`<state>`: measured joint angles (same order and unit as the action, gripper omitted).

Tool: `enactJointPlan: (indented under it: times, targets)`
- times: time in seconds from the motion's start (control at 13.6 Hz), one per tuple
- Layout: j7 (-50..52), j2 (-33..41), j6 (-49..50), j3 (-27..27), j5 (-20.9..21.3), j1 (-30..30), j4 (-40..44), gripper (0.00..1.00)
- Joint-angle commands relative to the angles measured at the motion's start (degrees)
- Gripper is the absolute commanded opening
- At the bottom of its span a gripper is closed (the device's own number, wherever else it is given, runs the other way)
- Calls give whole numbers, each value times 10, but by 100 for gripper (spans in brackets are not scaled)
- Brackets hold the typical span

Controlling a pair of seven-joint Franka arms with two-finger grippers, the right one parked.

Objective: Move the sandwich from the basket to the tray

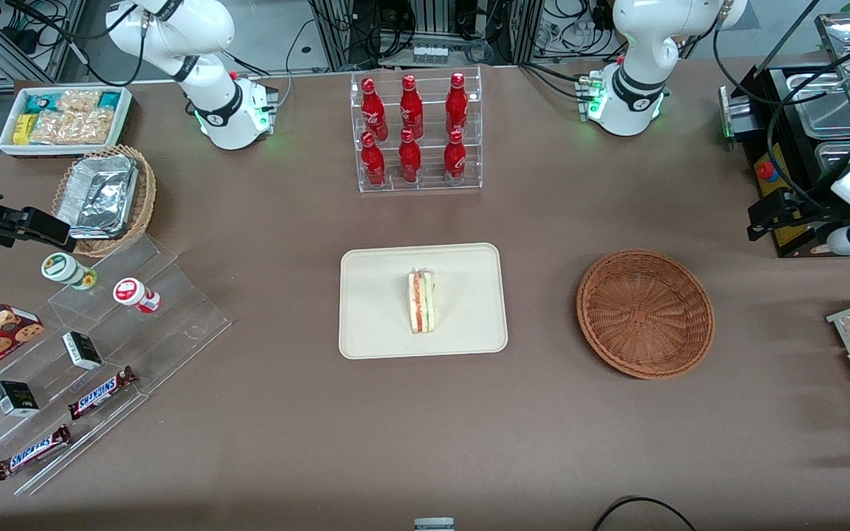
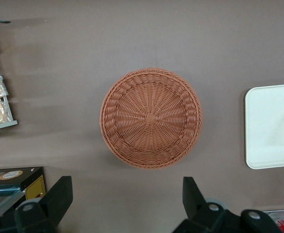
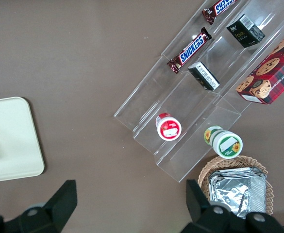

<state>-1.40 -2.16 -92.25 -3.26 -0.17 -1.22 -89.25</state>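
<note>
Sandwich [image 1: 422,301] lay on tray [image 1: 373,332] | basket [image 2: 151,118] empty | tool [image 2: 127,201] wide open, holding nothing, above bench near basket | task looked done; park clear.

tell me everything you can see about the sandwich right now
The sandwich is a small triangular wedge of pale bread, its cut edge showing red, pink and green filling layers. It rests near the middle of the cream tray, touching only the tray's surface, clear of the rim. The reddish-brown wicker basket beside the tray holds nothing. The gripper hangs open above the table next to the basket, holding nothing, well away from the sandwich.
</note>
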Motion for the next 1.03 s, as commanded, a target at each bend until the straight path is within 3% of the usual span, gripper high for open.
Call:
enactJointPlan:
  times: [0.0, 0.96]
  targets:
    - [-10, 13, -1, -7, -11, -5, -10, 100]
    - [24, 10, 6, -6, -4, -5, 13, 100]
